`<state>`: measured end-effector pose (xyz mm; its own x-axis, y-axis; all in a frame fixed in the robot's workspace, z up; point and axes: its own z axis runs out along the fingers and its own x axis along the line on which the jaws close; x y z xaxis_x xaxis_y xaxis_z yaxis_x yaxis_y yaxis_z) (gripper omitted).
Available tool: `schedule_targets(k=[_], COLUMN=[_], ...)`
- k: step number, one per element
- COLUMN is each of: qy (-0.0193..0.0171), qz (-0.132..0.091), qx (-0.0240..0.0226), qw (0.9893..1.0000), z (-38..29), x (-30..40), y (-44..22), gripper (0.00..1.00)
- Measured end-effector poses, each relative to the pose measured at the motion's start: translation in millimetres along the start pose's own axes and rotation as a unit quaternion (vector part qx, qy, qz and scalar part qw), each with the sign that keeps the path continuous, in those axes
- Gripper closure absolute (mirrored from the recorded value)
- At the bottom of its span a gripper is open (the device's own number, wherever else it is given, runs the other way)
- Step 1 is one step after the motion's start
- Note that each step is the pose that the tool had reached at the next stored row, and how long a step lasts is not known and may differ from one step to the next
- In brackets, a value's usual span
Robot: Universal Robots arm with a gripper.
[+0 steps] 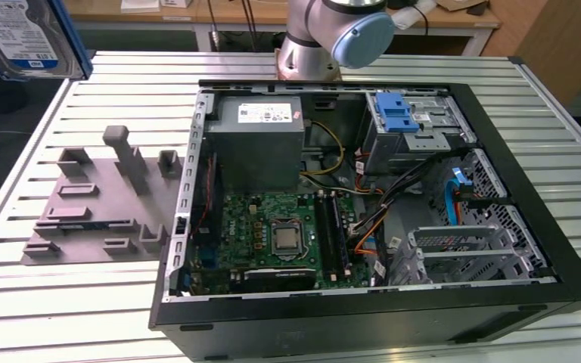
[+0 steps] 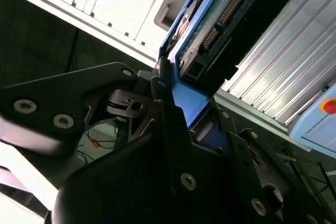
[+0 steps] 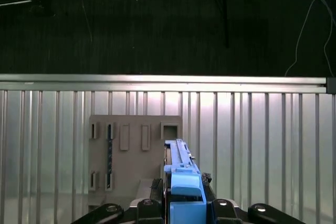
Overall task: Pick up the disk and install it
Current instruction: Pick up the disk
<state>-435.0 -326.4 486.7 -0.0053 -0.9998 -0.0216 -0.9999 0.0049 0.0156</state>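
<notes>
The disk [image 1: 23,38], a silver drive with a white-and-blue label in a blue carrier, hangs high over the table's far corner on the exterior view's left. In the first wrist view the disk [image 3: 181,179] stands edge-on, its blue carrier end clamped in my gripper [image 3: 184,205]. In the second wrist view the black fingers [image 2: 165,98] press on the blue carrier of the disk [image 2: 210,19], whose green circuit board and connector show. The gripper is shut on the disk.
An open computer case [image 1: 532,249] lies on the slatted metal table [image 1: 69,302], with a grey power-supply box [image 1: 255,140], a blue latch [image 1: 396,113] and a drive cage [image 1: 467,246] inside. A grey holder fixture [image 1: 99,204], also [image 3: 131,150], stands beside the case.
</notes>
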Motion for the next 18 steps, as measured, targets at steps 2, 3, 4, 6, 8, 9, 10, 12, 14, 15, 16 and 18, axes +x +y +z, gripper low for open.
schedule_targets(k=[2, 3, 4, 6, 8, 9, 10, 12, 14, 15, 16, 18], qy=[0.0, 0.0, 0.0, 0.0, 0.0, -0.0001, -0.0001, -0.0001, -0.0001, -0.0001, -0.0001, -0.0001], qz=[0.0, 0.0, 0.0, 0.0, 0.0, 0.0, 0.0, 0.0, 0.0, 0.0, 0.0, 0.0], qx=[0.0, 0.0, 0.0, 0.0, 0.0, -0.0001, -0.0001, -0.0001, 0.0, 0.0, 0.0, -0.0001], qw=[1.0, 1.0, 1.0, 1.0, 1.0, 1.0, 1.0, 1.0, 1.0, 1.0, 1.0, 1.0], z=[0.0, 0.0, 0.0, 0.0, 0.0, 0.0, -0.1, 0.0, 0.0, 0.0, 0.0, -0.1], x=[0.0, 0.0, 0.0, 0.0, 0.0, 0.0, 0.0, 0.0, 0.0, 0.0, 0.0, 0.0], y=[0.0, 0.0, 0.0, 0.0, 0.0, 0.0, 0.0, 0.0, 0.0, -0.1, -0.4, -1.4], gripper=[0.63, 0.63, 0.63, 0.63, 0.63, 0.63, 0.63, 0.63, 0.63, 0.63, 0.63, 0.63])
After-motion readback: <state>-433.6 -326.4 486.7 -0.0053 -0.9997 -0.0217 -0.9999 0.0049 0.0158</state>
